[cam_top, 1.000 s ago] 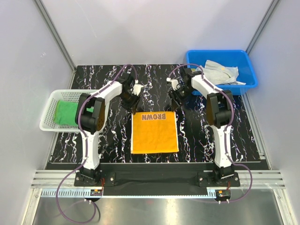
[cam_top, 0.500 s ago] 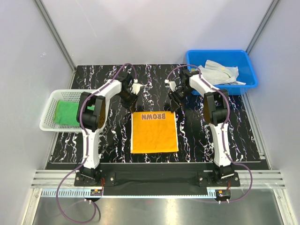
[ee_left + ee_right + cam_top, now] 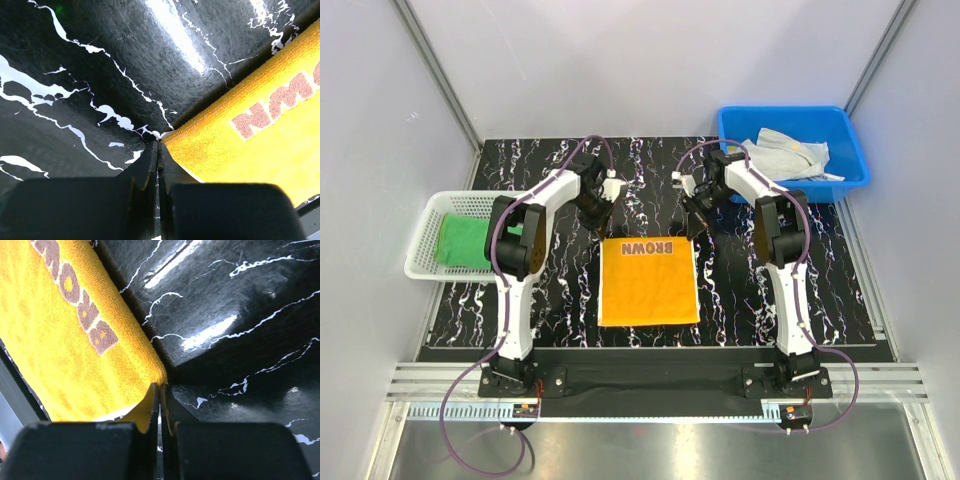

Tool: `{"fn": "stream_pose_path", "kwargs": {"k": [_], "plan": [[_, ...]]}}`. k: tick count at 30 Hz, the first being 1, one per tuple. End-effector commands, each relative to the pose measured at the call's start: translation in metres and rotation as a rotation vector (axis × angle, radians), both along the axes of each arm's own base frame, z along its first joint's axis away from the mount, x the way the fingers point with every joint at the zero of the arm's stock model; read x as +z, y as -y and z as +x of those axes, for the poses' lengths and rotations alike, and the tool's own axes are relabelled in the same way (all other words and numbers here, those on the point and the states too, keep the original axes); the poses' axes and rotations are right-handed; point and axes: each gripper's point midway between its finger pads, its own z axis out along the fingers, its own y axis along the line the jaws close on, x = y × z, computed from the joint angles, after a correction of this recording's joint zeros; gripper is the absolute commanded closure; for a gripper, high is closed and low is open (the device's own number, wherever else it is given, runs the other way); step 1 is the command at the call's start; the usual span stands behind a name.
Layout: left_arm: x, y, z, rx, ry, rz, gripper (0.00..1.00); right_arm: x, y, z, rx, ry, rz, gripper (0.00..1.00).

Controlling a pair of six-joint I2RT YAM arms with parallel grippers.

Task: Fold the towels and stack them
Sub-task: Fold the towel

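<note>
On the black marbled table [image 3: 560, 290] the yellow towel [image 3: 649, 290] lies flat in the middle, its lettered edge on the far side. It looks light, soft and floppy, so we judge the two far corners the best place to take hold. The left gripper [image 3: 158, 146] and right gripper [image 3: 160, 386] are each pressed together on one of those corners, nipping only its tip.
</note>
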Motion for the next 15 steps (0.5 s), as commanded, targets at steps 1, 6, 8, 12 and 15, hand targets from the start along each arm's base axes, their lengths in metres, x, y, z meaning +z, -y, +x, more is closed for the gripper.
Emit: {"fn": "stream_pose_path", "kwargs": {"k": [1,6,8,12,15], "plan": [[0.008,0.005,0.012,-0.005,0.031,-0.026,1.0,0.026,0.002,0.017,0.0,0.132,0.038,1.0],[0.037,0.001,0.037,0.053,0.181,-0.003,1.0,0.05,0.011,0.063,-0.076,0.397,-0.008,1.0],[0.056,-0.003,0.051,0.079,0.284,0.001,1.0,0.064,0.017,0.068,-0.095,0.466,-0.009,1.0],[0.074,-0.006,0.058,0.092,0.376,0.003,1.0,0.08,0.018,0.084,-0.107,0.604,0.0,1.0],[0.08,-0.004,0.06,0.084,0.393,-0.014,1.0,0.085,0.013,0.079,-0.094,0.616,0.042,1.0]]}}
